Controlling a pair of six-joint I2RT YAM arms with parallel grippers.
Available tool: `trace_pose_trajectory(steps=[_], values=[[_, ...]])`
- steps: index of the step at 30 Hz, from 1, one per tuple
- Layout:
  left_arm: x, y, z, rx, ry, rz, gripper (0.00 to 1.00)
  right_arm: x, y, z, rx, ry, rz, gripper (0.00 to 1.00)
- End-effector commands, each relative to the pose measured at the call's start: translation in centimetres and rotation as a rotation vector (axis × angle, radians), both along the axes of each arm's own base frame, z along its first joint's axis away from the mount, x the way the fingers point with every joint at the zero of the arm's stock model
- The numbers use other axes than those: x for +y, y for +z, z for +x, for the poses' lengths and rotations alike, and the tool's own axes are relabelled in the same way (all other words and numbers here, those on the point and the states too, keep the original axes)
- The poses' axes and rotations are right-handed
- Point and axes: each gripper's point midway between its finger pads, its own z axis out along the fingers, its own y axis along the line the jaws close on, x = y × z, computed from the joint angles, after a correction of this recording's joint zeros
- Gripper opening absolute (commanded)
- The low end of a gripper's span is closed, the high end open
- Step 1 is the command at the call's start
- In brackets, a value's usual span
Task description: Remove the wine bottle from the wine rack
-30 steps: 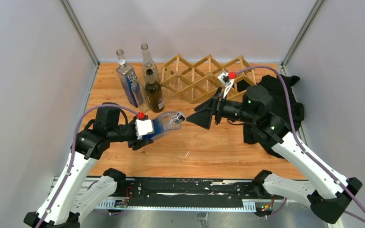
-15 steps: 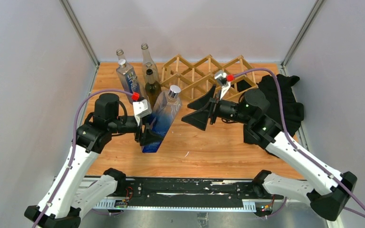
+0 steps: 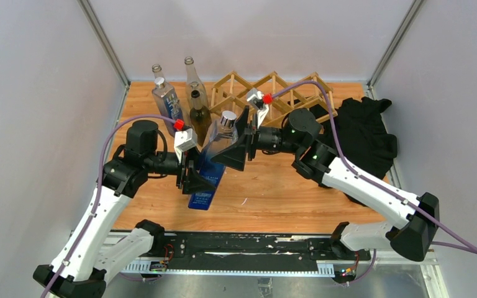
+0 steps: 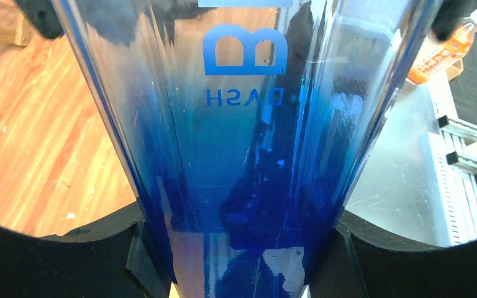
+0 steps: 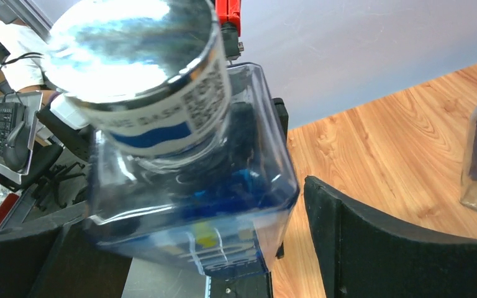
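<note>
The wine bottle is square and blue-tinted with a silver cap. It leans, cap up and away, over the wooden table, left of the light wooden lattice wine rack and apart from it. My left gripper is shut on its lower body. In the left wrist view the bottle fills the frame between my left gripper's pads. My right gripper is open, its fingers on either side of the bottle's shoulder. The right wrist view shows the cap and shoulder inside my right gripper, with a gap at the right finger.
Four other bottles stand at the back left: a blue-labelled one, two clear ones and a brown one. A black cloth lies at the right. Grey walls enclose the table on three sides.
My left gripper has swung the bottle from lying nearly level to leaning cap-up and brought it higher. My right arm has moved left from the rack until its open fingers flank the bottle's top.
</note>
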Motion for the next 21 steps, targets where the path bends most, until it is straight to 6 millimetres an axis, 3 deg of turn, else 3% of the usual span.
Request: trace_pose_trajectory(steps=[1, 2, 4, 5, 6, 7, 8, 9, 10, 16, 21], values=[[-0.5, 4.1, -1.4, -0.091, -0.104, -0.106, 0.0, 0.7, 2.3, -1.2, -0.055, 0.064, 0.072, 0.93], [-0.5, 4.0, -1.4, -0.091, -0.104, -0.103, 0.0, 0.8, 2.2, -1.2, -0.053, 0.074, 0.069, 0.89], [-0.4, 3.7, -1.3, -0.088, -0.092, -0.09, 0.01, 1.0, 2.0, -1.4, -0.048, 0.092, 0.057, 0.65], [-0.4, 3.4, -1.0, -0.079, -0.075, -0.077, 0.09, 1.1, 1.8, -1.4, -0.046, 0.095, 0.046, 0.5], [-0.3, 3.1, -0.6, -0.064, -0.047, -0.058, 0.24, 1.1, 1.7, -1.3, -0.046, 0.09, 0.032, 0.35], [-0.1, 2.7, 0.0, -0.043, -0.007, -0.029, 0.54, 1.1, 1.5, -1.0, -0.047, 0.073, 0.011, 0.18], [0.1, 2.2, 0.5, -0.029, 0.022, 0.003, 0.78, 1.0, 1.2, -0.6, -0.052, 0.047, -0.01, 0.04], [0.4, 1.6, 1.0, -0.02, 0.047, 0.043, 0.96, 0.8, 1.0, -0.2, -0.056, 0.016, -0.033, 0.0], [0.6, 1.1, 1.6, -0.007, 0.071, 0.085, 0.99, 0.4, 1.1, 0.1, -0.07, -0.016, -0.045, 0.0], [3.7, -1.1, 4.9, 0.05, 0.233, 0.334, 1.0, -1.6, 0.6, 2.3, -0.144, -0.19, -0.114, 0.0], [8.3, -0.4, 8.4, -0.021, 0.431, 0.418, 1.0, -2.4, -0.9, 3.9, -0.176, -0.286, -0.185, 0.0]])
